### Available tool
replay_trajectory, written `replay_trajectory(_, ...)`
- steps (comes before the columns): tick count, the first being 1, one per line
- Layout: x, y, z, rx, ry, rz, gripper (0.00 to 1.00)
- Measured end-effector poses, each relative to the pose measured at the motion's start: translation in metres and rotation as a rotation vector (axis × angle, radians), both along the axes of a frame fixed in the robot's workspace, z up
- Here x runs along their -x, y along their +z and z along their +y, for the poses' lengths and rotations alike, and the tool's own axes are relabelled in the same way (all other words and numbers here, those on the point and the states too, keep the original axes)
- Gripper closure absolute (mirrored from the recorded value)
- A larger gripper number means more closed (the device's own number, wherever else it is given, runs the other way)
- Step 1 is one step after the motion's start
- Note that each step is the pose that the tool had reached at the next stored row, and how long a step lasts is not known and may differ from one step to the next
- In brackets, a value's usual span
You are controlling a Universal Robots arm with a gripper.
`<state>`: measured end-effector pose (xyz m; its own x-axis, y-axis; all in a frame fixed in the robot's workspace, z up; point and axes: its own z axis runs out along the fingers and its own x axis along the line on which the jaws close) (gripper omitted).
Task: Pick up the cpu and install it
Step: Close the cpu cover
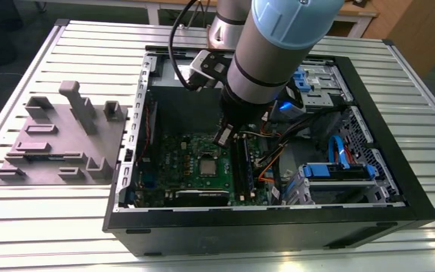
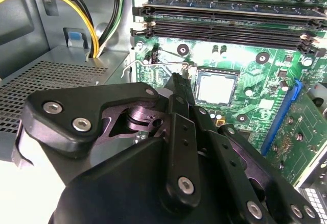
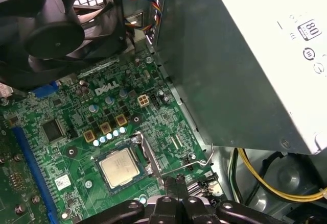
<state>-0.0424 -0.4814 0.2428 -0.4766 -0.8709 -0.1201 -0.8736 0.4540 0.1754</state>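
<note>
Gripper (image 2: 183, 89), fingers pressed together and empty, hangs near the socket where we see the cpu (image 3: 118, 167) lying flat; light, rigid, fragile, we judge it best pinched by its edges.

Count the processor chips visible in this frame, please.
1. The cpu sits in its socket on the green motherboard inside the open computer case, just ahead of the gripper. Others could be hidden behind the arm.
</note>
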Motion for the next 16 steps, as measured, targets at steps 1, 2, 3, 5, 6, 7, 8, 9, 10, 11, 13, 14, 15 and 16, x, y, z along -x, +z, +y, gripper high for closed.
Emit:
replay_trajectory(1,0.0000,0.0000,-0.0002,0.0000,0.000,0.0000,0.90)
replay_trajectory(2,0.0000,0.0000,-0.0005,0.0000,0.000,0.0000,0.90)
replay_trajectory(3,0.0000,0.0000,-0.0007,0.0000,0.000,0.0000,0.90)
replay_trajectory(5,0.0000,0.0000,-0.0009,0.0000,0.000,0.0000,0.90)
replay_trajectory(6,0.0000,0.0000,-0.0011,0.0000,0.000,0.0000,0.90)
replay_trajectory(7,0.0000,0.0000,-0.0014,-0.0001,0.000,0.0000,0.90)
replay_trajectory(8,0.0000,0.0000,-0.0017,0.0000,0.000,0.0000,0.90)
replay_trajectory(9,0.0000,0.0000,-0.0021,0.0000,0.000,0.0000,0.90)
replay_trajectory(10,0.0000,0.0000,-0.0025,0.0000,0.000,0.0000,0.90)
replay_trajectory(11,0.0000,0.0000,-0.0029,0.0000,0.000,0.0000,0.90)
replay_trajectory(13,0.0000,0.0000,-0.0037,0.0000,0.000,0.0000,0.90)
replay_trajectory(14,0.0000,0.0000,-0.0041,0.0000,0.000,0.0000,0.90)
replay_trajectory(15,0.0000,0.0000,-0.0044,0.0000,0.000,0.0000,0.90)
replay_trajectory(16,0.0000,0.0000,-0.0047,0.0000,0.000,0.0000,0.90)
